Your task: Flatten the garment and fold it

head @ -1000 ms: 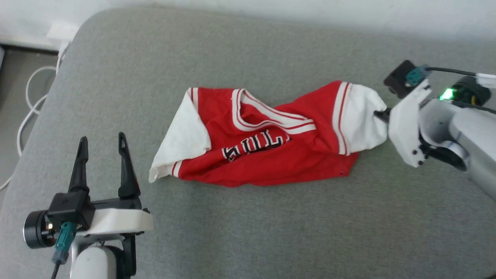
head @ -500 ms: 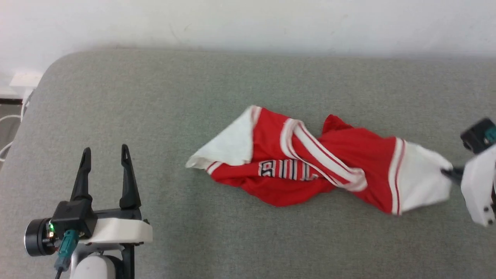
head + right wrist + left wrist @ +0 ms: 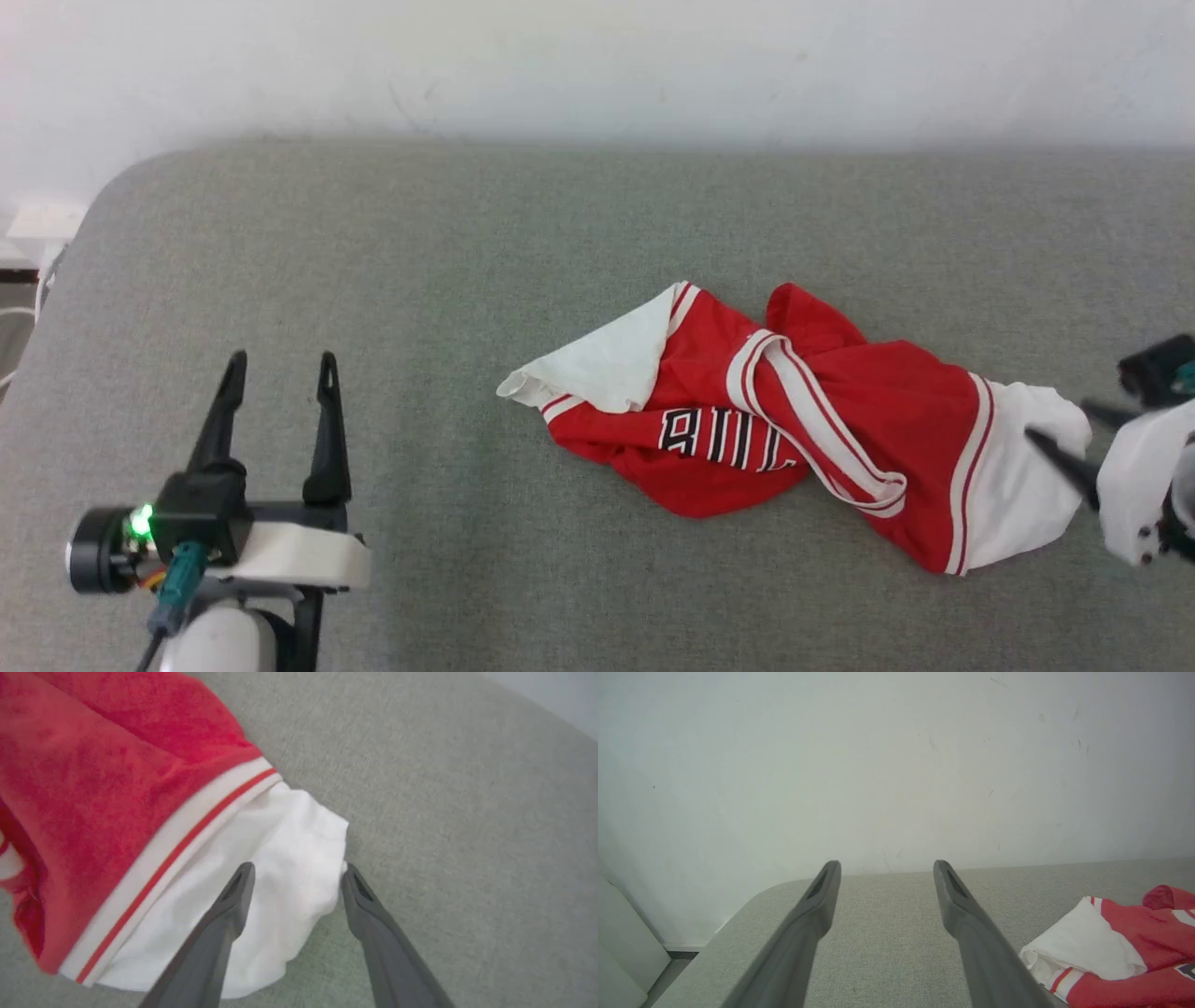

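Note:
The garment (image 3: 840, 411), a red jersey with white sleeves and striped trim, lies twisted and bunched on the grey padded surface (image 3: 467, 243), right of centre. Black-and-white lettering shows on its front fold. My right gripper (image 3: 1060, 420) is open at the garment's right end. In the right wrist view its fingers (image 3: 297, 870) straddle the edge of the white sleeve (image 3: 280, 858) without pinching it. My left gripper (image 3: 282, 359) stands open and empty at the lower left, well apart from the garment's left sleeve (image 3: 1083, 947). Its fingers (image 3: 886, 865) point at the wall.
A white wall (image 3: 597, 65) runs along the far edge of the padded surface. The surface's rounded corner (image 3: 103, 196) is at the far left, with a white cable (image 3: 19, 317) on the floor beyond it.
The head camera has shifted. My right gripper, shut on the white sleeve before, pulled the garment rightward, twisting it, and has now opened. The left gripper stays open.

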